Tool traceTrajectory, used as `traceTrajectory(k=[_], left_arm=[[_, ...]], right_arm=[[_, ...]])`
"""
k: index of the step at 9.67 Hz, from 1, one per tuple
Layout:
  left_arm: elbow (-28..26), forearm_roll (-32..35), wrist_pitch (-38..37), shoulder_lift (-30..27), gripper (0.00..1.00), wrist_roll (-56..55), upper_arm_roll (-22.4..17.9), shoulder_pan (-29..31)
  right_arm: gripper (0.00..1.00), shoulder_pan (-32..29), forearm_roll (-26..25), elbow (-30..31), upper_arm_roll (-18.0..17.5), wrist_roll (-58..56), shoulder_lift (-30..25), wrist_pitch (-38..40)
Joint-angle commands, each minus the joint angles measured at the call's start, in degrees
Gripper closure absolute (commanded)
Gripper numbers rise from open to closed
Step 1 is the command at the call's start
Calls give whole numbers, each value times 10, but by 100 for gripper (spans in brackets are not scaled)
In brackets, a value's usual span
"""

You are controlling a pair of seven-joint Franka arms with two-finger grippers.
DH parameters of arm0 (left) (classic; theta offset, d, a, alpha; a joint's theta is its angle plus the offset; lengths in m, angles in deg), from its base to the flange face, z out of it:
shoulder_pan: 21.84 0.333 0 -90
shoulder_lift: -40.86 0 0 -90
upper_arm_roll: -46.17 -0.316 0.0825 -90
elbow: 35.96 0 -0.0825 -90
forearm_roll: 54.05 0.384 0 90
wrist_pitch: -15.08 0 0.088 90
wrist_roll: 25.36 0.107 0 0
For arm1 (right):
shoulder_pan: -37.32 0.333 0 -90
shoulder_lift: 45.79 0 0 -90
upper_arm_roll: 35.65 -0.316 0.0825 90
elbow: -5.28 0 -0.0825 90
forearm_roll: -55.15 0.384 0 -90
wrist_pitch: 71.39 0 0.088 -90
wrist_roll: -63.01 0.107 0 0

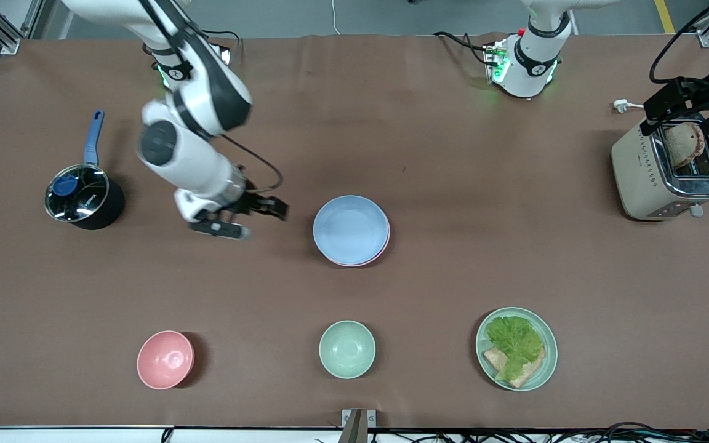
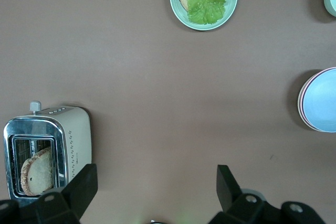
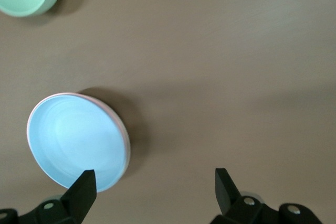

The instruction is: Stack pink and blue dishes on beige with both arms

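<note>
The light blue plate (image 1: 350, 227) lies on top of the pale pink plate (image 1: 383, 245) in the middle of the table; the pink rim shows beneath it. The beige plate's edge can be made out under the pink one, at the bottom of the stack. My right gripper (image 1: 265, 209) hangs open and empty just beside the stack, toward the right arm's end. In the right wrist view the blue plate (image 3: 76, 140) sits beside one finger of the right gripper (image 3: 152, 182). My left gripper (image 1: 680, 117) is open and empty over the toaster; the left wrist view shows the left gripper (image 2: 155, 182) above bare table.
A toaster (image 1: 668, 169) holding a bread slice stands at the left arm's end. A black pot (image 1: 84, 197) with a blue handle sits at the right arm's end. Nearer the front camera are a pink bowl (image 1: 165, 359), a mint-green bowl (image 1: 347, 349) and a green plate (image 1: 546, 367) with lettuce and bread.
</note>
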Motion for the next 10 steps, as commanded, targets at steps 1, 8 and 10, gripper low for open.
traceTrajectory(k=[1,8,10], left_arm=[[-25,-7,-5,-5,0,12,-5,-1],[-22,-7,-5,-6,0,12,-5,0],[-20,-7,0,-1,0,12,-5,-1]], right_arm=[[0,-32,-41,-59,55,-12,-77,110],[0,-30,-84,-280,227,-211,-81,351],[0,-29,-61,-283,245,-219,-80,377]])
